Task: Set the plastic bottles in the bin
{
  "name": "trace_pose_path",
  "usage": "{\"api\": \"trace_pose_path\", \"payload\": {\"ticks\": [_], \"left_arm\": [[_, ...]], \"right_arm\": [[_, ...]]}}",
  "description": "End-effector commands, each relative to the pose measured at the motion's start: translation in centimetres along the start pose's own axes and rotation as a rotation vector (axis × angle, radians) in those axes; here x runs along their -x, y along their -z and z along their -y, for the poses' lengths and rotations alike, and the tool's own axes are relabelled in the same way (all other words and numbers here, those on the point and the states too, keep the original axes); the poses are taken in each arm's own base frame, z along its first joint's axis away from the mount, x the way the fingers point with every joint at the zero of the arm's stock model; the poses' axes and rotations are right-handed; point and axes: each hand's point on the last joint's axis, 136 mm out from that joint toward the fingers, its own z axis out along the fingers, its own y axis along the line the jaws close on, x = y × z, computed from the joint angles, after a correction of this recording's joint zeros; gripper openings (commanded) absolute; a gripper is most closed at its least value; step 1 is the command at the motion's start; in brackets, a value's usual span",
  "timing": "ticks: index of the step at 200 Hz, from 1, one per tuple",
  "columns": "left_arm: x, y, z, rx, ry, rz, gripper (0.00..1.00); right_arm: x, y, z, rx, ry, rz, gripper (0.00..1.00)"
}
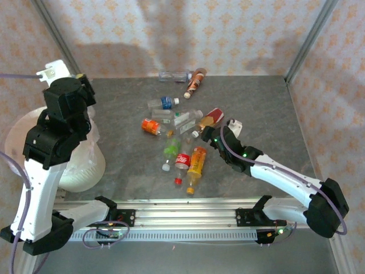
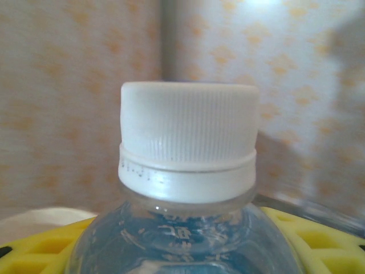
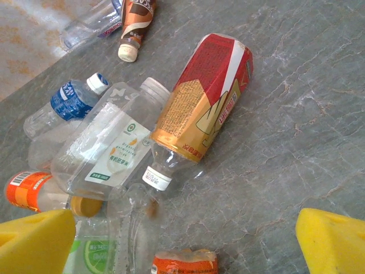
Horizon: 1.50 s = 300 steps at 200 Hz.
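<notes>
My left gripper (image 2: 182, 254) is raised high at the left, over the bin (image 1: 86, 165), and is shut on a clear plastic bottle (image 2: 188, 234) with a white ribbed cap; its yellow pads (image 2: 34, 254) hug the bottle's shoulders. From above, a white camera mount juts left from the left gripper (image 1: 68, 80). The arm hides part of the bin. My right gripper (image 3: 182, 245) hangs open just above the pile, yellow fingertips (image 3: 333, 240) spread wide. Beyond it lie a red-and-gold bottle (image 3: 205, 103), a clear green-labelled one (image 3: 108, 142) and a blue-labelled one (image 3: 68, 103).
Several more bottles lie mid-table: an orange-filled one (image 1: 196, 162), a red-labelled one (image 1: 182, 161), a green one (image 1: 171, 149), an orange-labelled one (image 1: 150, 126). A brown-labelled bottle (image 1: 195, 81) and a clear one (image 1: 174, 75) rest by the back wall. Bare grey table (image 1: 268, 114) stretches right.
</notes>
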Motion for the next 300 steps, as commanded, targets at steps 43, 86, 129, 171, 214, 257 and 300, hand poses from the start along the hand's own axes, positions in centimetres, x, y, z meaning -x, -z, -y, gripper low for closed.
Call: {"api": "trace_pose_path", "payload": {"ticks": [43,86,129,171,214,257,300], "left_arm": [[-5.2,-4.7,-8.4,0.310,0.050,-0.128,0.40],[-9.8,-7.0,-12.4,0.405,0.144,-0.259,0.40],[-13.8,-8.2,-15.8,0.483,0.219,-0.349,0.43],[-16.9,-10.0,-15.8,0.439,0.318,-0.419,0.43],[-18.1,-11.0,-16.9,0.508,0.357,-0.400,0.51],[-18.6,-11.5,-15.4,0.440,0.469,-0.416,0.73],[-17.7,-11.0,-14.6,0.394,0.497,-0.412,0.86]], "right_arm": [[1.1,1.4,-1.5,0.084,0.060,0.028,0.99],[2.2,2.9,-1.4,0.110,0.126,0.065,0.99],[2.2,3.1,-1.8,0.142,0.143,0.072,0.99],[1.6,2.7,-2.0,0.152,0.132,0.050,0.99],[1.6,2.7,-2.4,0.168,0.146,0.049,0.99],[1.4,2.6,-2.2,0.160,0.145,0.042,0.99],[1.0,2.2,-1.1,0.122,0.105,0.040,0.99]]}}
